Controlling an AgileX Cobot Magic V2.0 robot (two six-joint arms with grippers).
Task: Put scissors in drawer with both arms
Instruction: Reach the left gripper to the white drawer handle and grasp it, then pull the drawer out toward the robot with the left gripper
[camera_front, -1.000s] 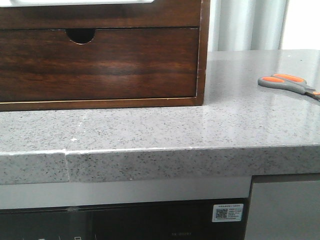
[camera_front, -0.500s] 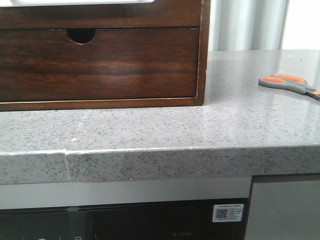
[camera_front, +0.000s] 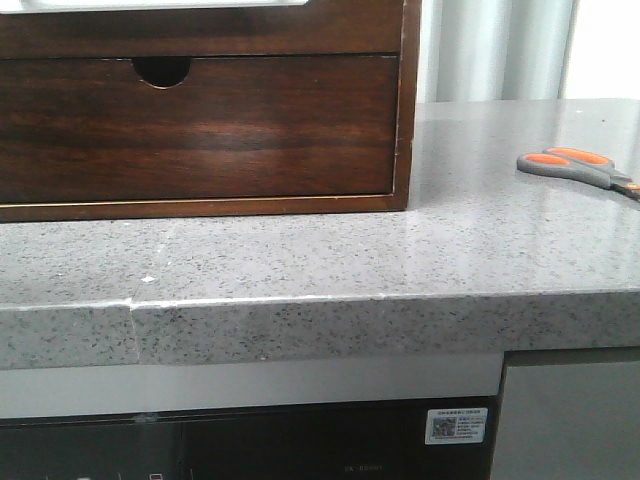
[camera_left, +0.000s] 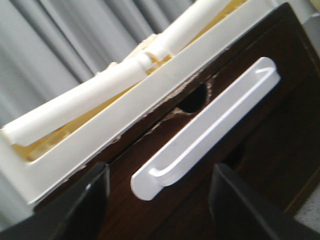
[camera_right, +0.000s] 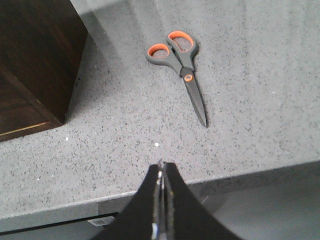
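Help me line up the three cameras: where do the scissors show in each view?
Front view: scissors lie at the far right edge on the grey counter, blade tips cut off by the frame.
Left wrist view: not in it.
Right wrist view: scissors in the upper middle, flat and closed on the counter, whole pair visible.
Shared landmark: the dark wooden cabinet, whose corner also shows in the right wrist view.

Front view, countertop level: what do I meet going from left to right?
Dark wooden cabinet with the finger-cutout drawer front → bare grey speckled countertop → scissors lying flat near the right edge, blades partly out of frame.
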